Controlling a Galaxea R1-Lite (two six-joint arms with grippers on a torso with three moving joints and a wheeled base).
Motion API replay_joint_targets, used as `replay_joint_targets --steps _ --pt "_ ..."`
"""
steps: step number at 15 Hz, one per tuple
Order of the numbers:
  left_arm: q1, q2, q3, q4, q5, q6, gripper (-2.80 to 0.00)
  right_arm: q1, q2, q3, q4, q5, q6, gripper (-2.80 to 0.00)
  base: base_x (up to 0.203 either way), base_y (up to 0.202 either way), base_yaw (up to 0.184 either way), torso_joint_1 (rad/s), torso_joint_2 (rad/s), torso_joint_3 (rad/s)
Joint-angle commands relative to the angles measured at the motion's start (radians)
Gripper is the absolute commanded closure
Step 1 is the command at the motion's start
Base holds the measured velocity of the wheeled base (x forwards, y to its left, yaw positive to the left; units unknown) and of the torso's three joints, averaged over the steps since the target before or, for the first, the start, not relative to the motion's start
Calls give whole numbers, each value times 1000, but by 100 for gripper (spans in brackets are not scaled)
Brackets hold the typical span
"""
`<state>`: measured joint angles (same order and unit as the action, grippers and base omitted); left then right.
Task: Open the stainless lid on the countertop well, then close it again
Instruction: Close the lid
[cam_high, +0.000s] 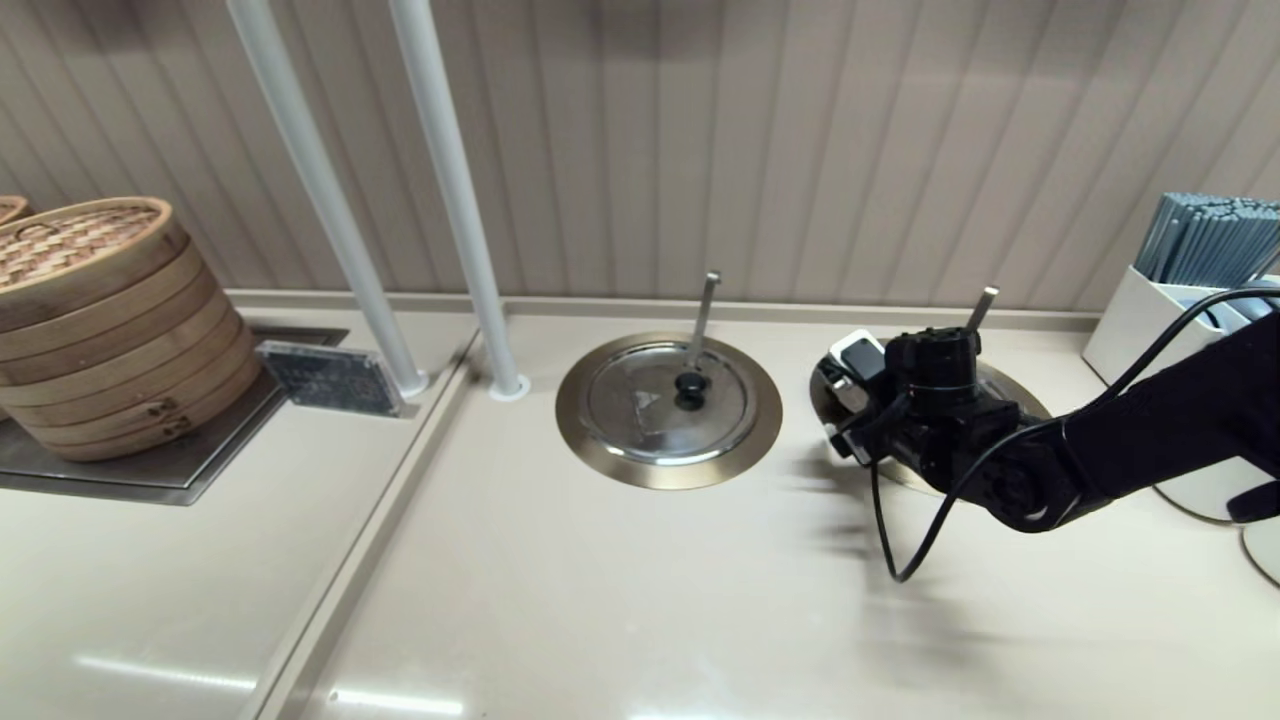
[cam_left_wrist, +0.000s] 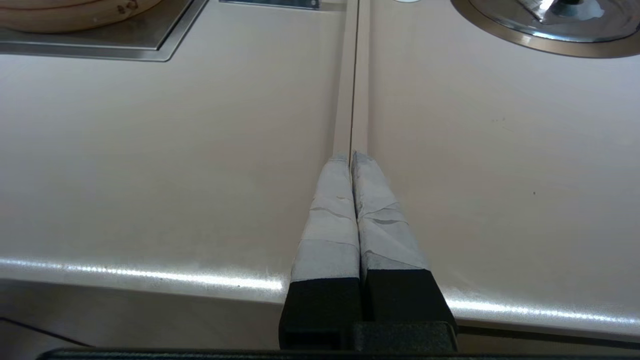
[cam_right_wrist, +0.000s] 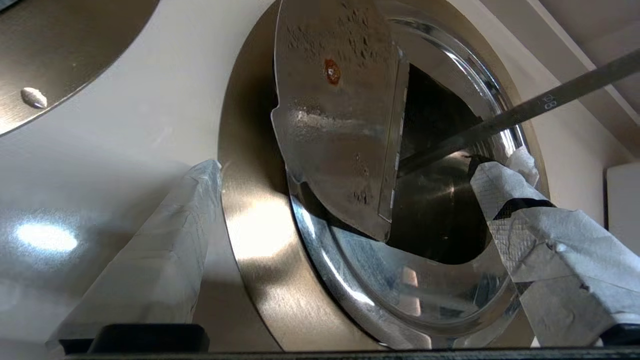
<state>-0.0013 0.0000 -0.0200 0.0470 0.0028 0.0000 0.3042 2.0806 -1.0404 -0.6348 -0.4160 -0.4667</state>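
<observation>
The stainless lid (cam_right_wrist: 340, 115) stands tilted up over the countertop well, its spotted underside facing the right wrist camera. Beside it the well's dark inside (cam_right_wrist: 440, 210) shows, within the brass-coloured ring (cam_right_wrist: 250, 225). The slanting ladle handle (cam_right_wrist: 550, 100) rises out of the opening. My right gripper (cam_right_wrist: 365, 162) is open, its taped fingers (cam_right_wrist: 165, 260) wide apart on either side of the lid, not gripping it. From the head camera the right gripper (cam_high: 842, 400) covers the lid; only a sliver of ring (cam_high: 1018, 402) and the handle (cam_high: 982, 305) show. My left gripper (cam_left_wrist: 352, 157) is shut and empty, low over the counter seam.
The twin well (cam_high: 600, 450) left of the right gripper has its lid (cam_high: 650, 410) flat and a nearly upright ladle handle (cam_high: 703, 320). Two white poles (cam_high: 450, 200), bamboo steamers (cam_high: 100, 320) and a small sign (cam_high: 330, 378) stand further left. A white chopstick holder (cam_high: 1150, 310) stands far right.
</observation>
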Motion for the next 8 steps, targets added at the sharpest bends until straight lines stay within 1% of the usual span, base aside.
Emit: replay_joint_targets --steps 1,8 --pt "0 0 0 1 0 0 0 -7 7 -9 -6 -1 -3 -280 0 0 0 0 0 0" --pt "0 0 0 1 1 0 0 -17 -13 -12 -45 -4 -6 -280 0 0 0 0 0 0"
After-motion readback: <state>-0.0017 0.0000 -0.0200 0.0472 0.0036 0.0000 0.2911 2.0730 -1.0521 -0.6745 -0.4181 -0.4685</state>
